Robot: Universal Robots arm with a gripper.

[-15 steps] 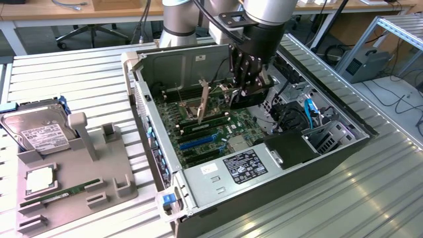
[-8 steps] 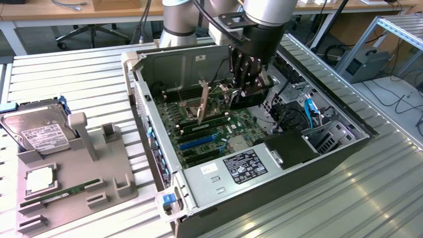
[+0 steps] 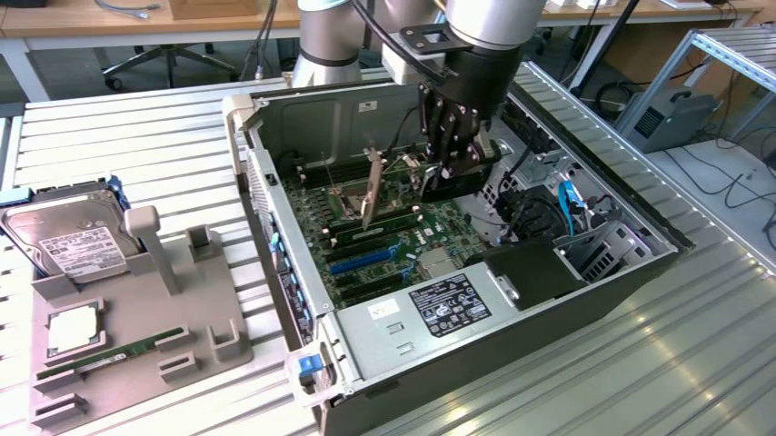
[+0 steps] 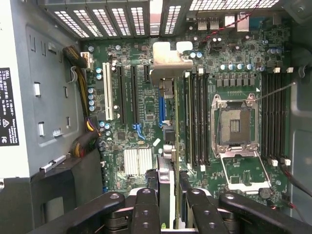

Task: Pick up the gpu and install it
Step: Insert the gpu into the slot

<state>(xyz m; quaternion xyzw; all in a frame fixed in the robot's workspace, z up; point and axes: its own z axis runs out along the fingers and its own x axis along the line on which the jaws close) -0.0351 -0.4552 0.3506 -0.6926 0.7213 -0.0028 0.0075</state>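
The black multi-fingered gripper (image 3: pixel 452 173) on the silver-and-black robot arm (image 3: pixel 485 45) hangs inside the open dark-grey desktop computer case (image 3: pixel 631 272), which lies on its side on a ribbed metal table (image 3: pixel 145 136). Its fingers (image 4: pixel 146 214) are closed on the gpu (image 4: pixel 168 122), a thin flat card seen edge-on in the wrist view, with its silvery metal bracket strip (image 4: pixel 168 61) at the far end near the case's rear slot grilles. In the exterior view the card (image 3: pixel 376 186) hangs tilted above the green motherboard (image 3: pixel 388 245), its lower edge close to the board; whether it touches a slot cannot be told. In the wrist view the card lies along the board between the black expansion slots (image 4: pixel 126 95) and the black memory slots (image 4: pixel 197 117), beside a short blue slot (image 4: pixel 161 109). The empty silver processor socket (image 4: pixel 235 127) sits further to the side, apart from the card. The grey power supply with a black label (image 3: pixel 437 309) fills the near end of the case. On the exterior view's left, well apart from the case, a grey moulded holder tray (image 3: pixel 206 318) carries a boxy silver hard drive with a white label (image 3: pixel 67 245), a square silver processor chip (image 3: pixel 73 329) and a narrow green memory stick (image 3: pixel 109 356).
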